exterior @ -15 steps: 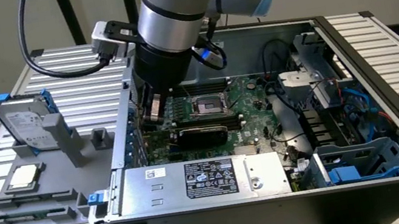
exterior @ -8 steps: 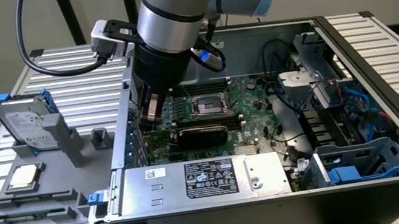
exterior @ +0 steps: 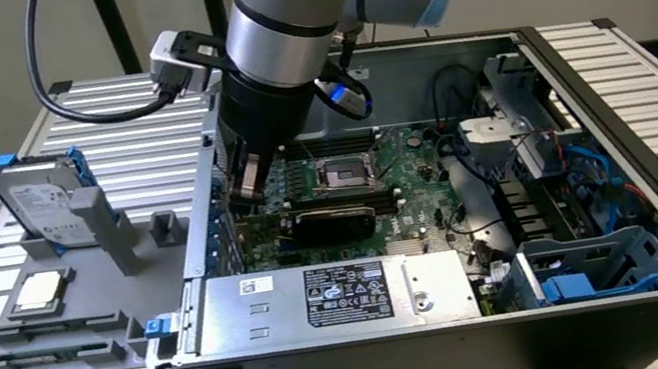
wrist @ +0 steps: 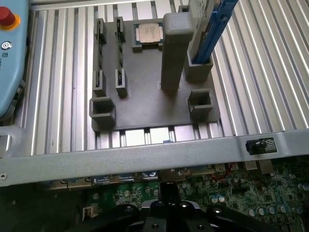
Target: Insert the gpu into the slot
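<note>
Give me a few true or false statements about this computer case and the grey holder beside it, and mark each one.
1. The hard drive stands in the grey holder, outside the case. True.
2. The gpu lies on the grey holder. False: it is inside the case, on the motherboard.
3. The pincer is down inside the case, close to the gpu. True.
4. A lid covers the case. False: the case is open and its inside shows.
</note>
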Motion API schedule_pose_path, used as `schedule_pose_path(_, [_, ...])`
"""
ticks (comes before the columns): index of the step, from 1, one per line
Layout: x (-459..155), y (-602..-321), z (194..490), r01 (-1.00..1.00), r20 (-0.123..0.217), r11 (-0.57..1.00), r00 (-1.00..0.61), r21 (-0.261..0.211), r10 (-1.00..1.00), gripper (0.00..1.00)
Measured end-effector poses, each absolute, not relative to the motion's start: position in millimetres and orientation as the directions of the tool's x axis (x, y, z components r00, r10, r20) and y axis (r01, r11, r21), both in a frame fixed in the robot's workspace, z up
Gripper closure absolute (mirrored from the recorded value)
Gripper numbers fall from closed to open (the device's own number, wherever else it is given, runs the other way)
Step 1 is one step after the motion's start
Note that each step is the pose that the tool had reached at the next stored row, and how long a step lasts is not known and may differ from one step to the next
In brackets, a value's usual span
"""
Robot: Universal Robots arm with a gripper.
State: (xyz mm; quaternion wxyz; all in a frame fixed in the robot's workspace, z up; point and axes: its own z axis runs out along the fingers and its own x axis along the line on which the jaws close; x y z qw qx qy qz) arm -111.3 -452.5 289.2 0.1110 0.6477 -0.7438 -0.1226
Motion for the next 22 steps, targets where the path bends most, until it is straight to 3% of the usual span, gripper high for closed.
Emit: schedule_pose_path(22, [-112.9,-450.9,293.4,-0.928,0.008,0.175,-0.183,0.330,-0.983,0.89])
